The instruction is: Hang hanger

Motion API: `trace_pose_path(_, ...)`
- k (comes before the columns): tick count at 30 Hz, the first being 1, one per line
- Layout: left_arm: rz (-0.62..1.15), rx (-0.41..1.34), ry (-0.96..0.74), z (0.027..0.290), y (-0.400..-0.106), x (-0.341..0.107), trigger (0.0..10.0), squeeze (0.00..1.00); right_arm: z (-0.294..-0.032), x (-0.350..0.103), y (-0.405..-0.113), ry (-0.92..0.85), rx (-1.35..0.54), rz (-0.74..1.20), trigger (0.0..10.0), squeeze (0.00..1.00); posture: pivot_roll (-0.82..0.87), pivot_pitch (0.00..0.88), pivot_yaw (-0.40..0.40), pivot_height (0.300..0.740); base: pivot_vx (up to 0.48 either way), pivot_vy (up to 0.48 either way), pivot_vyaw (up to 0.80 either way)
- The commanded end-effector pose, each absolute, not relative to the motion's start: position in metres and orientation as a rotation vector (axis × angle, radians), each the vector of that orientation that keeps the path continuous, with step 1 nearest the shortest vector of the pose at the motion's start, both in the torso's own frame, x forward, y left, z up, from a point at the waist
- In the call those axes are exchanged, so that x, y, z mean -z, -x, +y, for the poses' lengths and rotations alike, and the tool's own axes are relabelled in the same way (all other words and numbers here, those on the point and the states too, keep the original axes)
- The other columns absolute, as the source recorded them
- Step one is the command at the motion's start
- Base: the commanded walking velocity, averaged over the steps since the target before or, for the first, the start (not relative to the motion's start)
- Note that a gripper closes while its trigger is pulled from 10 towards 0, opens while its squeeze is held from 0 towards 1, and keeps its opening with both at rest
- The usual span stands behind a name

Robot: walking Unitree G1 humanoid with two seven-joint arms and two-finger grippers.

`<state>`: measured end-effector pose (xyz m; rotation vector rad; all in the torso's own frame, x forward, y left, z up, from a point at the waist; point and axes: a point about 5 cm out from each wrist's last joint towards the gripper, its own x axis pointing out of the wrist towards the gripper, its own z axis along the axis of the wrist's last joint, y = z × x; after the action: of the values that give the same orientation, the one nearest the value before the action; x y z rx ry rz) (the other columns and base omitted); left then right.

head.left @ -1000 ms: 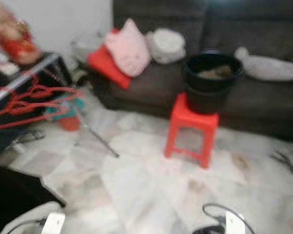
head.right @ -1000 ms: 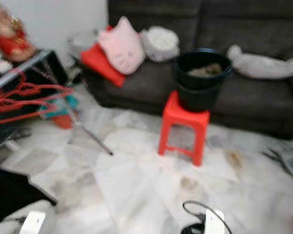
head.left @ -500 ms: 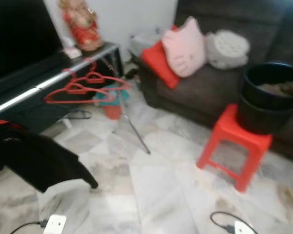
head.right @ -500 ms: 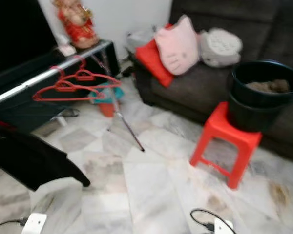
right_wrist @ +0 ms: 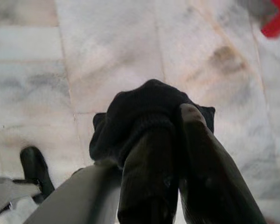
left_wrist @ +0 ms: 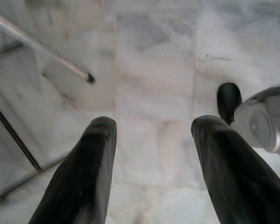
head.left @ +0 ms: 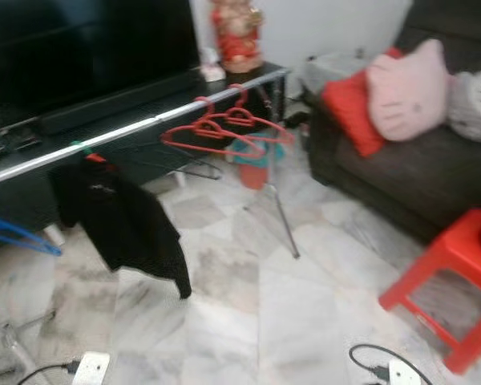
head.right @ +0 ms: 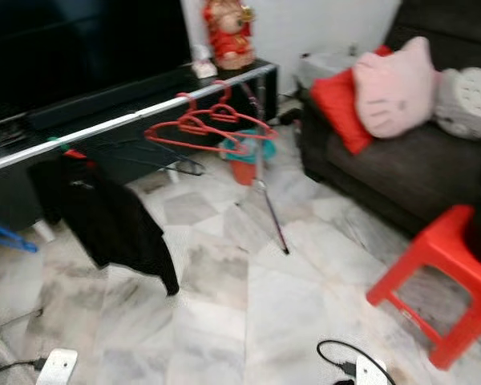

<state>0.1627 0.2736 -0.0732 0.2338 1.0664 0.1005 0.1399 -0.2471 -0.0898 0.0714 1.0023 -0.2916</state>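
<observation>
Left eye view: rail (head.left: 120, 135) runs diagonally upper left; right end effector (right_wrist: 175, 140) clamps dark cloth (right_wrist: 140, 112), left end effector (left_wrist: 151, 154) gapes.

Red stool (head.left: 453, 277) beside dark sofa (head.left: 401, 172)

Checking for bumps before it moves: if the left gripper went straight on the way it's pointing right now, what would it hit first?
Probably just the marble floor. The left gripper points down with its fingers apart, and nothing lies between them and the tiles. A thin rack leg sits off to one side, seemingly outside that line, though depth is hard to judge.
</observation>
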Motion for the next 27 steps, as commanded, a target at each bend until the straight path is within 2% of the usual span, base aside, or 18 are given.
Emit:
trace_pose_path(1,1.085,-0.111,-0.24,0.277,-0.159,0.074,10.0,0.0,-0.252,0.087,-0.143,-0.075,0.301,0.982,10.0,0.0,-0.13,0.0,0.025,0.719,0.0,0.0,0.8)
trace_pose_path(4,1.083,-0.112,-0.238,0.277,-0.159,0.074,10.0,0.0,-0.264,0.085,-0.138,-0.068,0.312,0.98,10.0,0.0,-0.13,0.0,0.024,0.719,0.0,0.0,0.8)
trace_pose_path(11,1.082,-0.114,-0.237,0.277,-0.159,0.074,10.0,0.0,-0.271,0.083,-0.136,-0.062,0.322,0.975,10.0,0.0,-0.13,0.0,0.024,0.719,0.0,0.0,0.8)
trace_pose_path(27,1.081,-0.113,-0.241,0.278,-0.16,0.073,10.0,0.0,-0.265,0.083,-0.142,-0.06,0.317,0.973,10.0,0.0,-0.13,0.0,0.028,0.719,0.0,0.0,0.8)
